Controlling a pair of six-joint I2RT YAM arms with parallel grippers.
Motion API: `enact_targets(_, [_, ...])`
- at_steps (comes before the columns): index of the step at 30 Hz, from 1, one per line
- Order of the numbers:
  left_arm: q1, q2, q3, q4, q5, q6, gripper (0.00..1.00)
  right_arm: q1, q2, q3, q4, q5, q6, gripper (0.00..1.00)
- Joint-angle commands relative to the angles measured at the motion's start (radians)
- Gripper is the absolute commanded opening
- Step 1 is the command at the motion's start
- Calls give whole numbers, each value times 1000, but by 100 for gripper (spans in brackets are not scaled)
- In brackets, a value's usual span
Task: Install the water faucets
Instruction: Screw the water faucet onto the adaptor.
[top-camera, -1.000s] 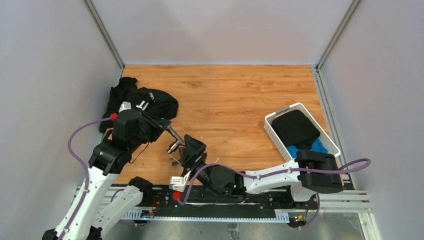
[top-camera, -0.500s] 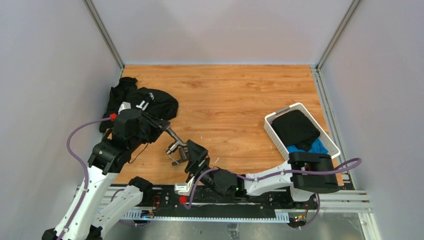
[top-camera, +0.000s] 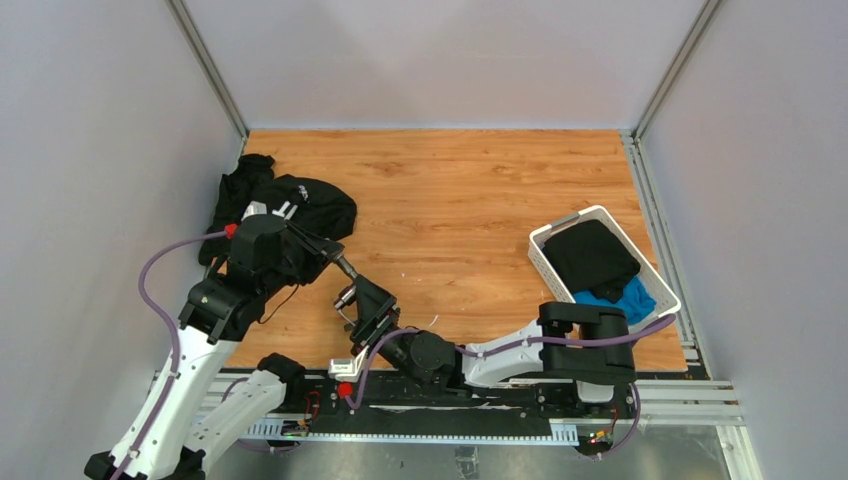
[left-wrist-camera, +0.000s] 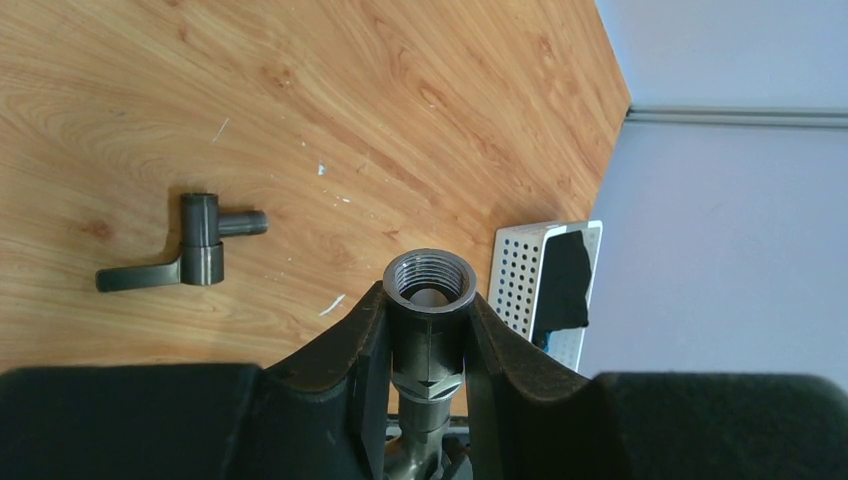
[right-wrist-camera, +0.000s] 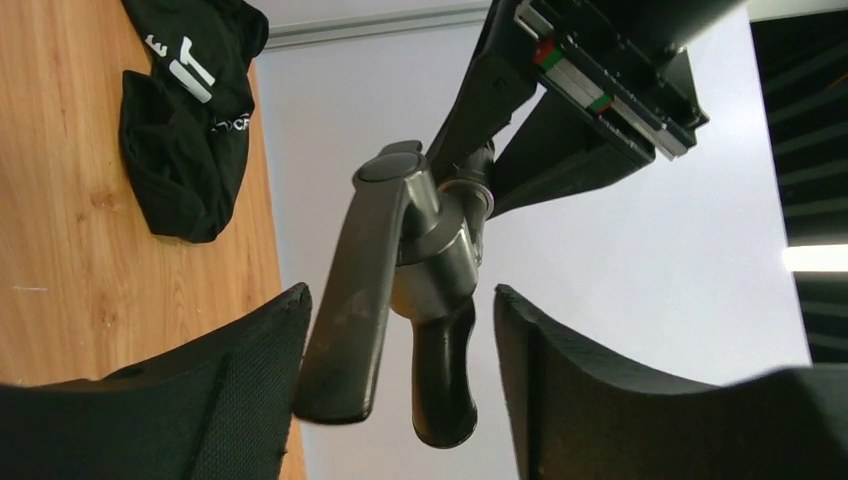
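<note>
Right tool (right-wrist-camera: 400, 300): jaws apart, either side of lever-and-spout end of faucet (right-wrist-camera: 425, 250); contact on lever side unclear. Faucet raised off counter (top-camera: 460, 190), between both tools. Left tool (left-wrist-camera: 428, 297): clamped on faucet's threaded pipe end. Second faucet (left-wrist-camera: 195, 252) flat on counter, apart from tools. Farther: black garment (top-camera: 300, 200) at left, white basket (top-camera: 565, 222) at right, dark cloth inside.
</note>
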Motion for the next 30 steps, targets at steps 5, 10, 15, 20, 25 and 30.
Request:
enact_targets(5, [-3, -6, 24, 43, 18, 4, 0, -23, -9, 23, 59, 12, 24, 34])
enact_targets(10, [-3, -8, 16, 49, 2, 12, 0, -21, 50, 45, 277, 56, -2, 0])
enact_targets(15, [-3, -21, -15, 128, 47, 31, 0, 0, -51, 69, 99, 120, 365, 0])
enact_targets(20, [-3, -73, -78, 227, 60, 28, 0, -81, -341, 72, -509, -187, 1112, 0])
enact_targets(25, [-3, -130, -152, 350, 93, 46, 0, -236, -465, 48, -587, -518, 1651, 0])
enact_targets(30, [-3, -204, -224, 470, 84, 36, 0, -337, -485, 50, -605, -697, 1990, 0])
